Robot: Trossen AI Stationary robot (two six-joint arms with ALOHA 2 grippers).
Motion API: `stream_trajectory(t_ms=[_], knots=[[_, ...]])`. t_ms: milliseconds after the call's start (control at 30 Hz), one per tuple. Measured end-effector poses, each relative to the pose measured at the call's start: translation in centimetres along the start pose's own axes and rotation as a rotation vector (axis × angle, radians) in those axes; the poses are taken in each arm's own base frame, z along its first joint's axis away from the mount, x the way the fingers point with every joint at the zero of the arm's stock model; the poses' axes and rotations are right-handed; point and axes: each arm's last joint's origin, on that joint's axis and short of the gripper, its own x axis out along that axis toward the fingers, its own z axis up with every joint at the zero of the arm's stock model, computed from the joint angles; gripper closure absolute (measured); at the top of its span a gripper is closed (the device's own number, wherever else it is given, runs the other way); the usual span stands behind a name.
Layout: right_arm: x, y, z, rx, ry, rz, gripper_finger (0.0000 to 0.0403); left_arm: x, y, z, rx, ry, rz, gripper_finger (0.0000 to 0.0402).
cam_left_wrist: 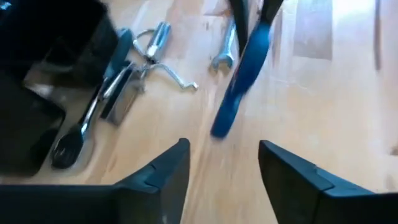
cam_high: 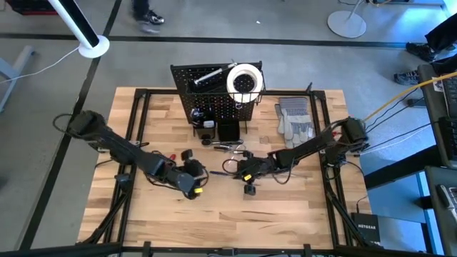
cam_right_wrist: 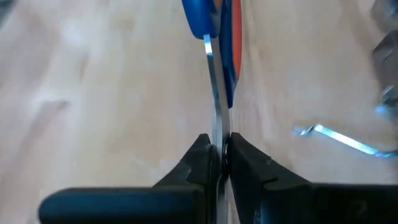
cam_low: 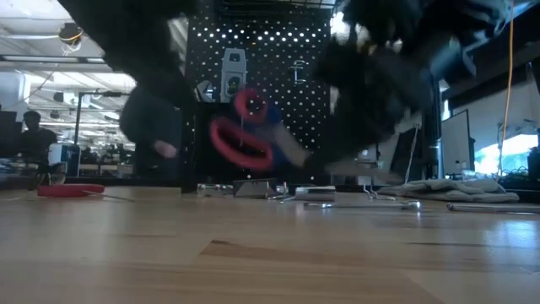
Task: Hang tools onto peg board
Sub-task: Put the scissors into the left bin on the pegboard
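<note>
- Pinching thin metal, the right tool [cam_right_wrist: 219,155] had its fingers closed on the silver blade of a pair of scissors [cam_right_wrist: 214,50] with blue and red-orange handles, near the middle of the tabletop [cam_high: 285,221].
- In the low view those scissors [cam_low: 245,135] appeared lifted clear of the wood, in front of the peg board [cam_low: 278,93]; I judged them in transit, not yet hung.
- Beside it, the left tool [cam_left_wrist: 221,171] stood with its fingers apart and nothing between them, aimed toward the same scissors and the loose items beyond.
- Up on the peg board [cam_high: 211,96] a white tape roll [cam_high: 244,80] and a silver metal tool [cam_high: 207,76] seemed already placed, so the job looked partly done.
- Left to hang, as far as I could tell: a wrench [cam_left_wrist: 225,50], a silver hook-shaped piece [cam_left_wrist: 158,53] and a dark-handled tool [cam_left_wrist: 81,130] lying just before the board, plus a red item [cam_low: 69,191] off to one side.
- Grey work gloves [cam_high: 294,120] lay beside the board, out of the path.
- Both arms crowded the centre, so a clash between them seemed the main risk.
</note>
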Motion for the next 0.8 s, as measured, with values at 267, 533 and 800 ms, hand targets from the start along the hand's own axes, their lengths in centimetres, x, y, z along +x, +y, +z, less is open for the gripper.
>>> stream_trajectory(t_ms=[267, 533, 800], knots=[[-2.8, 0.3, 2.2, -0.001, -0.095, 0.022, 0.0365, -3.6, 1.5, -2.9, -0.184, -0.218, -0.050, 0.0210], [-5.1, 1.0, 5.4, 0.013, -0.350, 0.134, 0.0365, -3.6, 2.1, -4.1, -0.316, -0.491, -0.196, 0.0208], [-5.0, 0.3, 6.9, 0.028, -0.540, 0.172, 0.0365, -4.4, 3.1, -1.4, -0.279, -0.735, -0.186, 0.0208]])
